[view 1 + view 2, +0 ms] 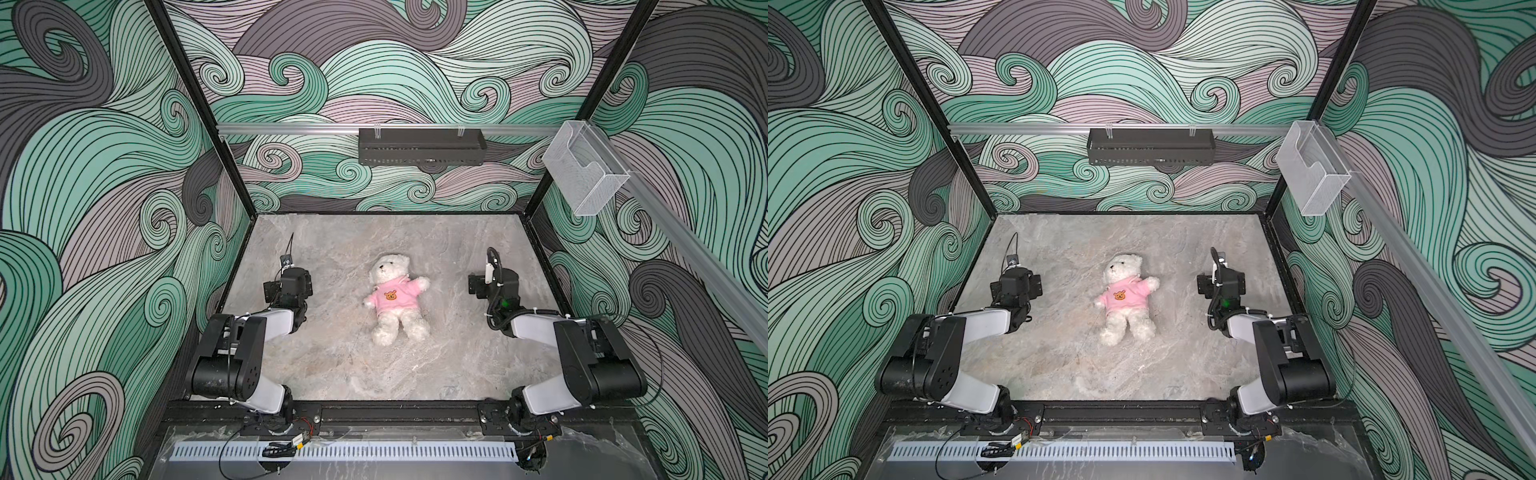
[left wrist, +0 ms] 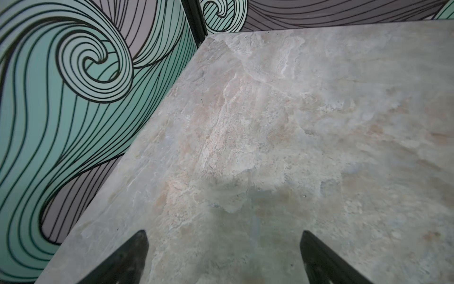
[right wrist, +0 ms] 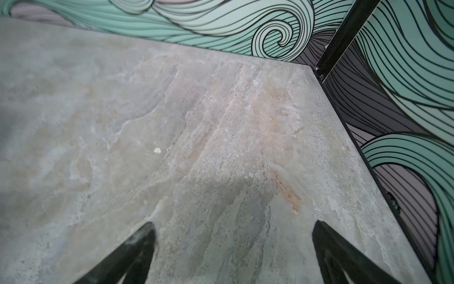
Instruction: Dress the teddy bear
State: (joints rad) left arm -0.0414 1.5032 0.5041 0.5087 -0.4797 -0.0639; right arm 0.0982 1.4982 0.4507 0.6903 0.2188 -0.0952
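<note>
The teddy bear (image 1: 389, 269) (image 1: 1122, 268) lies on its back in the middle of the stone table in both top views, head toward the back wall. A pink shirt (image 1: 397, 300) (image 1: 1125, 300) with an orange bear-face print covers its torso, and both arms poke out of the sleeves. My left gripper (image 1: 289, 286) (image 1: 1016, 286) (image 2: 223, 233) hovers well to the bear's left, open and empty. My right gripper (image 1: 494, 284) (image 1: 1222, 284) (image 3: 234, 223) hovers well to its right, also open and empty. Neither wrist view shows the bear, only bare tabletop.
The table (image 1: 415, 374) is boxed in by patterned walls on three sides. A black basket (image 1: 422, 146) hangs on the back rail, and a clear plastic box (image 1: 586, 166) hangs at the right rail. A small white speck (image 3: 157, 150) lies on the table.
</note>
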